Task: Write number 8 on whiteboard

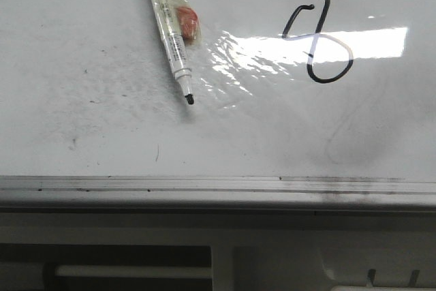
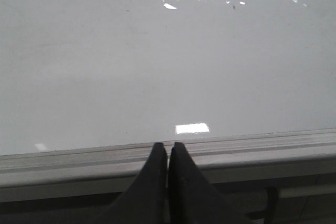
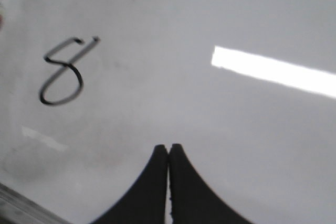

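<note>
Up front, the whiteboard [image 1: 88, 120] fills most of the frame, with the number 8 [image 1: 319, 42] at upper right, its top unclosed. A marker [image 1: 171, 40] lies uncapped at upper left, a small red lump [image 1: 188, 21] touching it.

Left wrist view: the left gripper [image 2: 168, 148] has its jaws pressed together over the silver rail [image 2: 273, 142].

Right wrist view: the right gripper [image 3: 168, 149], jaws pressed together, empty; the figure sits at middle left.
</note>
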Controlling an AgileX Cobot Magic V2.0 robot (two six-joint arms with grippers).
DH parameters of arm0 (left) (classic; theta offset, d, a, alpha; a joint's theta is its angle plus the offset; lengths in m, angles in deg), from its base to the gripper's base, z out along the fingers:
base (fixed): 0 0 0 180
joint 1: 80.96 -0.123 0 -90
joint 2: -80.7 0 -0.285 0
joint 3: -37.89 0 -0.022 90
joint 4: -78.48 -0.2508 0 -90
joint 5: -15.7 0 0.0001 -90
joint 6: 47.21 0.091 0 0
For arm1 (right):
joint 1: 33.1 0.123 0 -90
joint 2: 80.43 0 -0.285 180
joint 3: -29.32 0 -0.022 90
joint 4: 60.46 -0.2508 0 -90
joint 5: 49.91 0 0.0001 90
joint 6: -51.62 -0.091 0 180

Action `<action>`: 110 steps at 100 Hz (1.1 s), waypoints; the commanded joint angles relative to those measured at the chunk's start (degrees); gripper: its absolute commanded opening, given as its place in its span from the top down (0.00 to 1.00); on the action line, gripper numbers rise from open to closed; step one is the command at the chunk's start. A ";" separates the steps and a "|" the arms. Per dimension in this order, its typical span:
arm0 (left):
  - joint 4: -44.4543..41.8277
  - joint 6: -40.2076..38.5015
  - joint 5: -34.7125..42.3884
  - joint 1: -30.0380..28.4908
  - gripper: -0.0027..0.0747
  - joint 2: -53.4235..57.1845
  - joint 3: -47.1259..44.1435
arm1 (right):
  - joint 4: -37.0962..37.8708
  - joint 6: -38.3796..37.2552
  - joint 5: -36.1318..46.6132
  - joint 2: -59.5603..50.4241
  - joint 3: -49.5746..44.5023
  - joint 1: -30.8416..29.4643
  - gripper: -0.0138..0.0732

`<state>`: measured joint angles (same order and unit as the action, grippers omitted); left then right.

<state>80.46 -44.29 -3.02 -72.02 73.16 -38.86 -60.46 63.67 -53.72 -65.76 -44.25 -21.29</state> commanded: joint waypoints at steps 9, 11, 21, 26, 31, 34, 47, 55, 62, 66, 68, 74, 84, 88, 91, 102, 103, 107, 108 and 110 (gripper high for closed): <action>0.06 -0.55 2.88 -0.03 0.99 1.30 -2.26 | 5.26 -8.11 7.00 0.64 -5.07 -6.71 0.89; 0.06 -0.55 2.88 -0.03 0.99 1.30 -2.26 | 5.47 -8.11 4.56 0.48 -4.78 -7.19 0.89; 0.06 -0.55 2.88 -0.03 0.99 1.30 -2.26 | 5.59 -8.11 1.36 -0.07 -4.99 -8.43 0.89; 0.06 -0.55 2.88 -0.03 0.99 1.30 -2.26 | 5.62 -8.11 -1.03 -0.70 -4.99 -8.43 0.89; 0.06 -0.55 2.88 -0.03 0.99 1.30 -2.26 | 5.72 -8.11 -4.52 -1.74 -4.99 -8.43 0.89; 0.06 -0.55 2.88 -0.03 0.99 1.30 -2.26 | 5.72 -8.11 -6.34 -2.79 -4.99 -8.43 0.89; 0.06 -0.55 2.88 -0.03 0.99 1.30 -2.26 | 5.72 -8.11 -13.17 -8.48 -4.99 -8.43 0.89; 0.06 -0.55 2.88 -0.03 0.99 1.27 -2.26 | 6.29 -8.11 -11.80 -8.33 -4.99 -8.43 0.89; 0.06 -0.55 2.88 -0.03 0.99 1.27 -2.26 | 6.42 -8.11 -12.86 -8.72 -4.99 -8.43 0.89; 0.06 -0.55 2.88 -0.03 0.99 1.27 -2.26 | 6.73 -8.11 -12.75 -8.71 -4.99 -8.43 0.89; 0.06 -0.55 2.88 -0.03 0.99 1.27 -2.26 | 6.80 -8.11 -12.86 -8.71 -4.99 -8.43 0.89; 0.06 -0.55 2.88 -0.03 0.99 1.27 -2.26 | 7.22 -8.11 -12.75 -8.71 -4.99 -8.43 0.89; 0.06 -0.55 2.88 -0.03 0.99 1.27 -2.26 | 9.00 -8.11 -12.75 -8.71 -4.99 -8.43 0.89; 0.06 -0.55 2.88 -0.03 0.99 1.27 -2.26 | 9.39 -8.11 -12.75 -8.71 -4.99 -8.43 0.89; 0.06 -0.55 2.88 -0.03 0.99 1.27 -2.26 | 9.49 -8.11 -12.75 -8.71 -4.99 -8.43 0.89; 0.06 -0.55 2.88 -0.03 0.99 1.27 -2.26 | 9.54 -8.11 -12.75 -8.71 -4.99 -8.43 0.89; 0.06 -0.55 2.88 -0.03 0.99 1.27 -2.26 | 9.54 -8.11 -12.75 -8.71 -4.99 -8.43 0.89; 0.06 -0.55 2.88 -0.03 0.99 1.27 -2.26 | 9.54 -8.11 -12.75 -8.71 -4.99 -8.43 0.89; 0.06 -0.55 2.88 -0.03 0.99 1.27 -2.26 | 9.54 -8.11 -12.75 -8.71 -4.99 -8.43 0.89; 0.06 -0.55 2.88 -0.03 0.99 1.27 -2.26 | 9.54 -8.11 -12.75 -8.71 -4.99 -8.43 0.89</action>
<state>80.46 -44.29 -3.12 -72.02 73.16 -38.86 -52.30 55.72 -68.18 -73.18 -48.62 -29.28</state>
